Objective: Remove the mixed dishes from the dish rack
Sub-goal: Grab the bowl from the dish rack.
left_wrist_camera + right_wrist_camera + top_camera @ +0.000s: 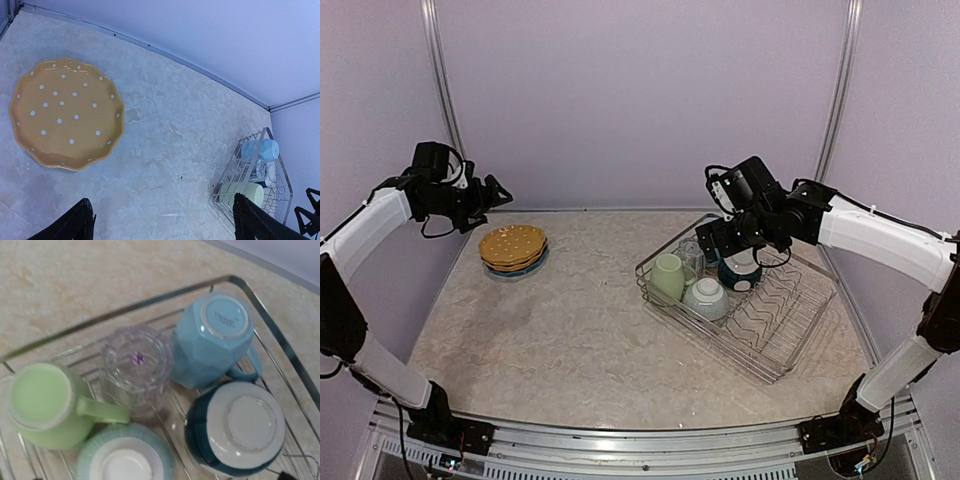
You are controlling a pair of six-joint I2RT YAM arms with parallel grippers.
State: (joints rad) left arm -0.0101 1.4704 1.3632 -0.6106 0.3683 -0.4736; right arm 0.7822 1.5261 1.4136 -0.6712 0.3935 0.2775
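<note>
Your left hand (492,194) sits at the upper left of the overhead frame. Its fingers (80,222) are spread wide and hold nothing. Just below it, the yellow plates (512,247) are stacked on the counter (580,330).

Your right hand (735,245) hangs over the dish rack (790,320), right of centre, fully open and empty. The rack's left end holds the pale green mug (42,407), clear glass (136,367), light blue mug (210,342), pale striped bowl (125,460) and dark teal bowl (235,427).

**One wide view, two wrist views**

The top camera looks down across the whole worktop (590,330) from its near edge. The left wrist camera looks down, plates (66,114) near, rack (281,192) far right. The right wrist camera sits close above that rack.
</note>
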